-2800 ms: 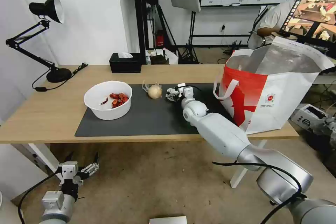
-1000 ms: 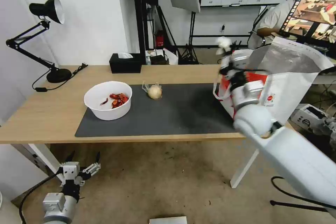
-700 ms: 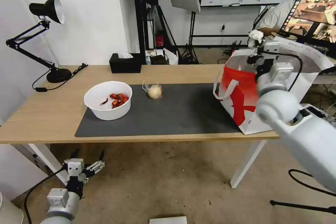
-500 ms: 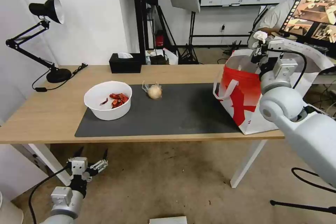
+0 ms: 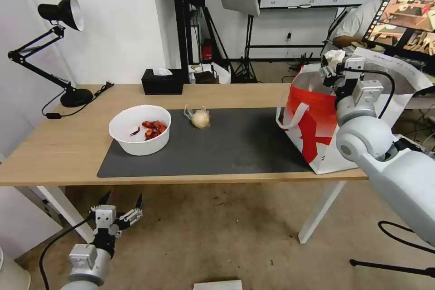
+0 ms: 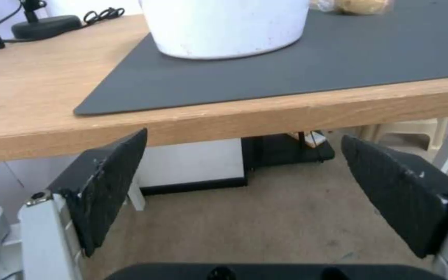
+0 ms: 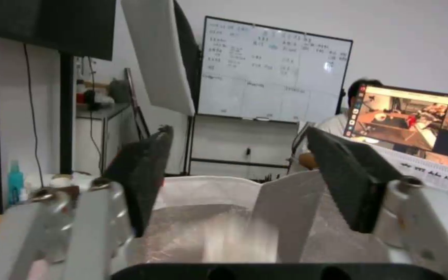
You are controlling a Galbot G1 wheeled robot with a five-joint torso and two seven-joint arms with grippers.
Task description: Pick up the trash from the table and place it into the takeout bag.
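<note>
My right gripper (image 5: 335,65) hovers over the open mouth of the white-and-red takeout bag (image 5: 312,131), fingers spread open (image 7: 238,132). The crumpled white tissue (image 5: 335,56) is loose at its fingertips; in the right wrist view it is a white blur (image 7: 239,241) above the foil lining (image 7: 182,229). On the dark mat (image 5: 235,145) of the table (image 5: 68,145) stand the white bowl (image 5: 139,129) of red scraps and the small knotted bag (image 5: 199,118). My left gripper (image 5: 116,214) hangs open below the table's front edge, facing the bowl (image 6: 224,27).
A black tissue box (image 5: 161,81) sits at the table's back edge, and a black desk lamp (image 5: 68,54) with its cable at the far left. A monitor (image 5: 403,13) stands behind the bag. A white table leg (image 5: 317,213) is below the bag.
My right arm lifted the tissue off the mat and swung it right and up over the bag, then opened its fingers. My left gripper crept slightly right under the table edge.
</note>
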